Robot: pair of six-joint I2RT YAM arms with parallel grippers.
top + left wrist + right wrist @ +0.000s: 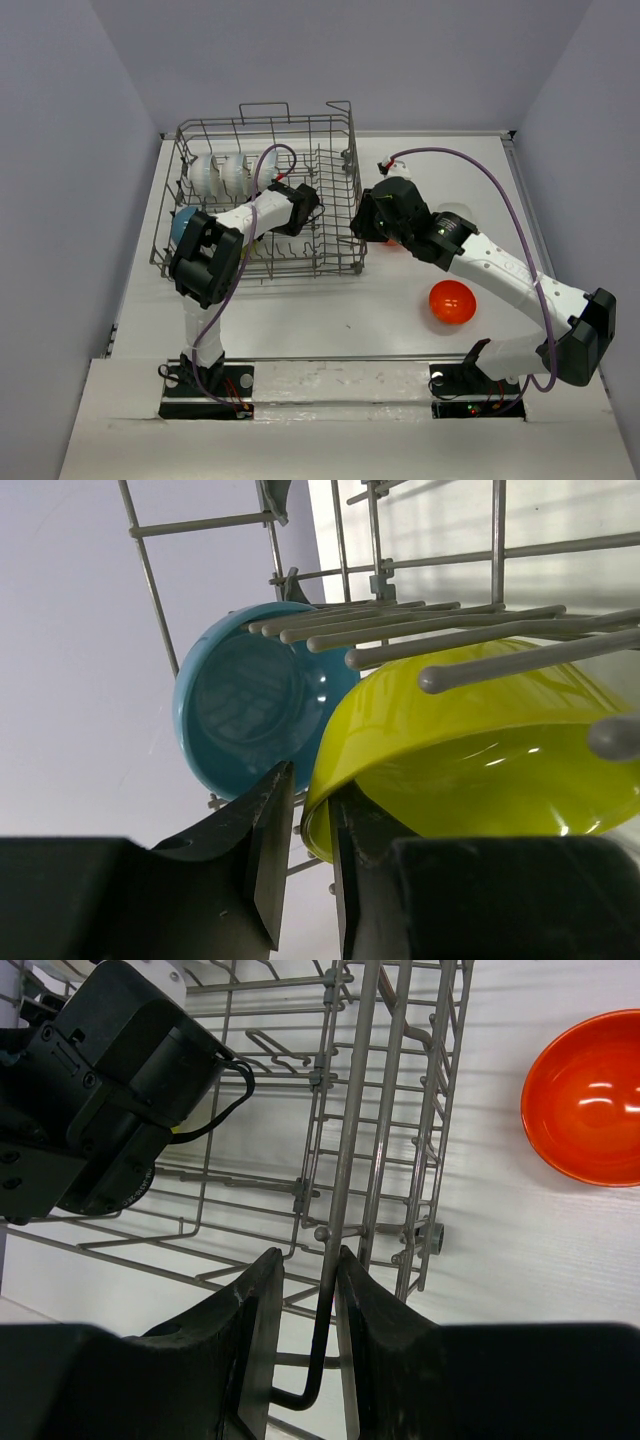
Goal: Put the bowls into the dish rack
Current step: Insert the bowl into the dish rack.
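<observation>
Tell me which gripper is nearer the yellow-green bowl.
Left. The left gripper is part open around the yellow-green bowl's rim inside the dish rack; the right gripper is part open around the rack's side wire, outside it.

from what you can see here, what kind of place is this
Probably a lab test cell, not a kitchen: a white table boxed in by plain grey walls, two arms bolted at its near edge, and only a dish rack and bowls such as the orange-red bowl on it.

Bowls (452, 301) on table and in rack (331, 150)
</observation>
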